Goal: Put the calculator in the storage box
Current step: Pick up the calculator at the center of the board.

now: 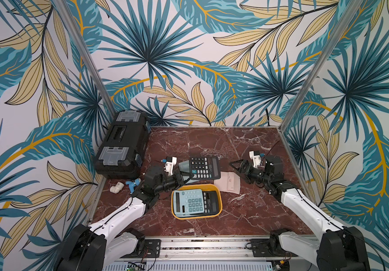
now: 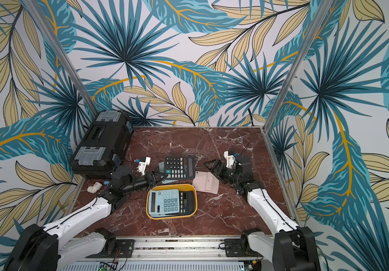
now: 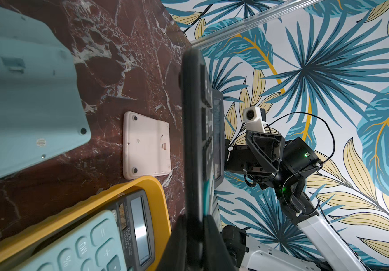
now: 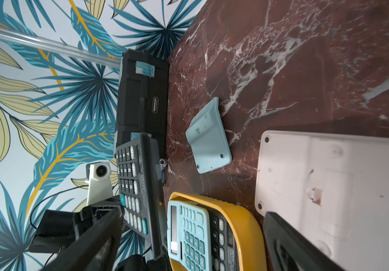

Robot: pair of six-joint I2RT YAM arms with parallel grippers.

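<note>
I judge that the step in hand is the carrying. The left gripper [image 1: 188, 175] has its fingers clamped on a corner of the black calculator [image 1: 204, 167]. The left wrist view shows this calculator edge-on and lifted clear of the table [image 1: 212, 140], about over its middle, just beyond the far side of the storage box [image 1: 197, 186]. The next move calls for bringing it toward the near edge until it is above the box, lowering it fairly flat, and only then letting the fingers part. The box sits between the middle and the near edge, and it is not empty. A light blue calculator [image 1: 188, 201] lies face up in it, on top of a second black one [image 1: 212, 199], so the new one will probably have to rest on them. The right gripper [image 1: 235, 167] hangs toward the right edge with its fingers wide apart, holding nothing, near a white calculator [image 1: 227, 181] that lies face down. Another blue calculator [image 4: 208, 138] lies face down below the lifted one. The black toolbox [image 1: 123, 145] in the far left corner has its lid down, so its inside does not show.
</note>
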